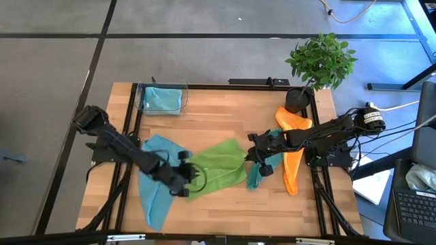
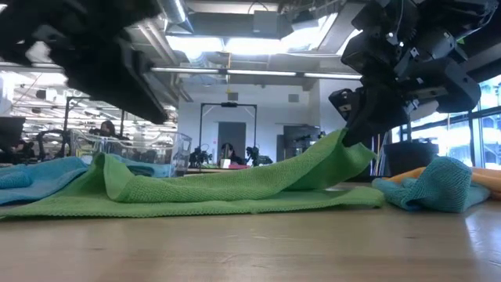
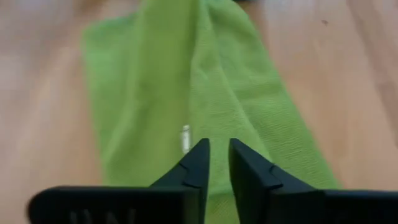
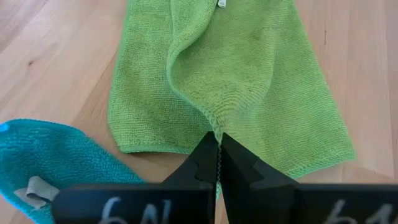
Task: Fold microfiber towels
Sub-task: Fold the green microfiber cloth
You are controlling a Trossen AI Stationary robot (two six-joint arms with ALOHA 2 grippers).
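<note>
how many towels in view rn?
5: light blue one in the clear bin; another light blue front left; lime green centre; teal beside it; orange right. More may be hidden.

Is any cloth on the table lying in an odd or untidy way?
Yes. The orange cloth lies bunched up under the right arm beside the plant pot, and the teal cloth lies crumpled beside it instead of flat.

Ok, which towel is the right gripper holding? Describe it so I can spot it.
On the wooden table, look between the two arms at its middle. The lime green microfiber towel lies there, one edge pinched and lifted by the right gripper. It is the only green cloth, between a light blue towel and a teal one.
</note>
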